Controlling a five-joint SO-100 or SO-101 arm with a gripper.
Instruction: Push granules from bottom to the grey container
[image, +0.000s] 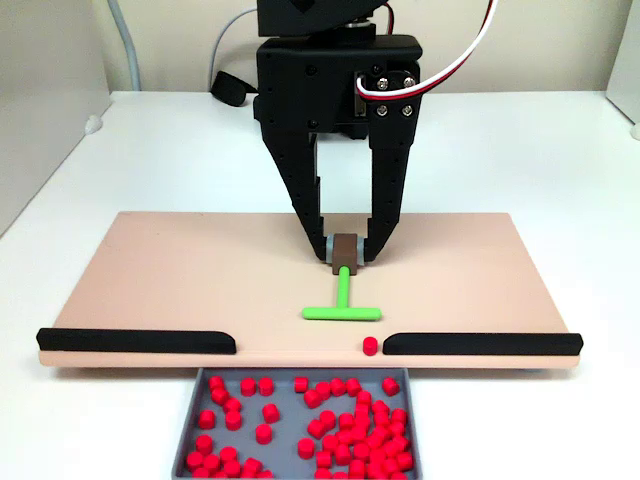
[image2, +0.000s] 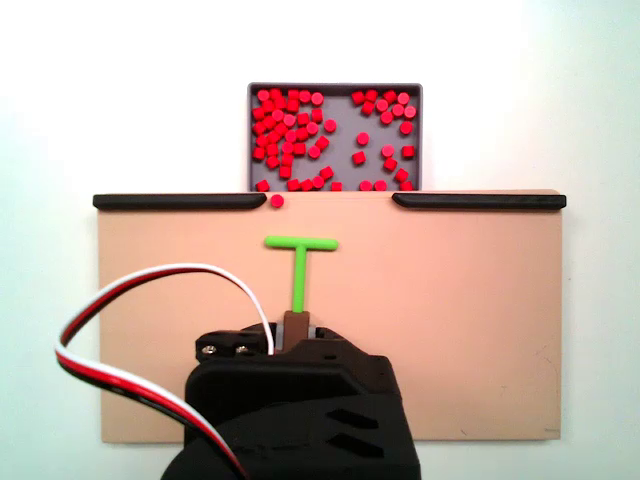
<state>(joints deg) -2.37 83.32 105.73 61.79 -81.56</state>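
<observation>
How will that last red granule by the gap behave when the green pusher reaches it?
The granule is a tiny stubby cylinder standing on end, so it will probably slide, not roll. It looks light and may skid sideways off the pusher. It sits near the black strip, which could catch it.

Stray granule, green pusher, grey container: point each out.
Stray granule (image: 370, 346): a fixed view, its top face.
Green pusher (image2: 301, 243): a fixed view, crossbar middle.
Grey container (image2: 335, 88): a fixed view, far wall.
</observation>
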